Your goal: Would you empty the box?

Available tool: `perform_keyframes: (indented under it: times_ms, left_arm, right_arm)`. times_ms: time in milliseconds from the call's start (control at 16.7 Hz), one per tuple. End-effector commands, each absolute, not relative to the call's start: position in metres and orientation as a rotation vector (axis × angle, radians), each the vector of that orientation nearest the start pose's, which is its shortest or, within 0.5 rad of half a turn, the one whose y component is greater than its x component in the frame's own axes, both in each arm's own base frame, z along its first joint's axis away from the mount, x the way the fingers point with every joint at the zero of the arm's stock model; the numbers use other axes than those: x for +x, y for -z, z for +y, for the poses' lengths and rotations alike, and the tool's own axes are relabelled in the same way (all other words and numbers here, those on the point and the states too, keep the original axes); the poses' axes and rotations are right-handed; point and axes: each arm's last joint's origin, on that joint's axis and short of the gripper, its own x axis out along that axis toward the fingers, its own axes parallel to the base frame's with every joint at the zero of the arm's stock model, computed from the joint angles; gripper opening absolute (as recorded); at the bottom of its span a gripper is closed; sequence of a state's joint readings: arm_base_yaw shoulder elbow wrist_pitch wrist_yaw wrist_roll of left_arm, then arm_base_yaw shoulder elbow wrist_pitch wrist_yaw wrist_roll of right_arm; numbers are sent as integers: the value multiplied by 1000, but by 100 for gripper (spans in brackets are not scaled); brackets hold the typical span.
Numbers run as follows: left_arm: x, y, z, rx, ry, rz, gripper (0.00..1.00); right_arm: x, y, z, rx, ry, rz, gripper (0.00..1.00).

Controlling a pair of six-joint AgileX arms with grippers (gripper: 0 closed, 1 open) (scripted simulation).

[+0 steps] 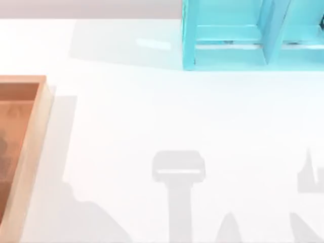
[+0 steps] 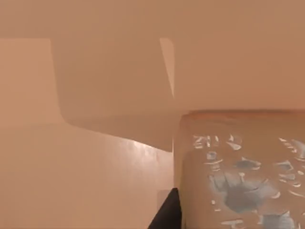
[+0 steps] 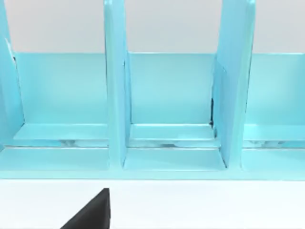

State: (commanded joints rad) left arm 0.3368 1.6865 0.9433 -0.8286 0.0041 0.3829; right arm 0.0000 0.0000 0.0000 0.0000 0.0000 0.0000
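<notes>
The box point(image 1: 31, 147) lies at the table's left edge in the top view, a shallow wooden tray with an orange-brown floor and light tan rims, cut off by the frame. The left wrist view looks closely at its orange-brown inside point(image 2: 95, 167). There a tan block with a worn blue-and-white face point(image 2: 238, 176) stands close by. One dark finger point(image 2: 166, 214) of my left gripper shows right beside that block. One dark finger point(image 3: 90, 212) of my right gripper shows over the white table, facing the shelf.
A turquoise shelf unit point(image 1: 238, 35) with upright dividers stands at the back right of the table, and the right wrist view point(image 3: 171, 109) shows it from the front. Arm shadows fall on the white table point(image 1: 177, 172) near the front.
</notes>
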Motion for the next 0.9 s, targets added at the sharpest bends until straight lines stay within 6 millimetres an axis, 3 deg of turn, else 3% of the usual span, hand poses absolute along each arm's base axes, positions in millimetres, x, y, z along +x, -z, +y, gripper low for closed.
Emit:
perform_keyframes:
  times_ms: [600,900]
  left_arm:
    - [263,-146,93,32,38,1567,0]
    - [271,-196,97,28,41,1577,0]
  right_arm:
    - [106,-160,-1,0,0,0,100]
    - [106,-160,-1,0,0,0,100]
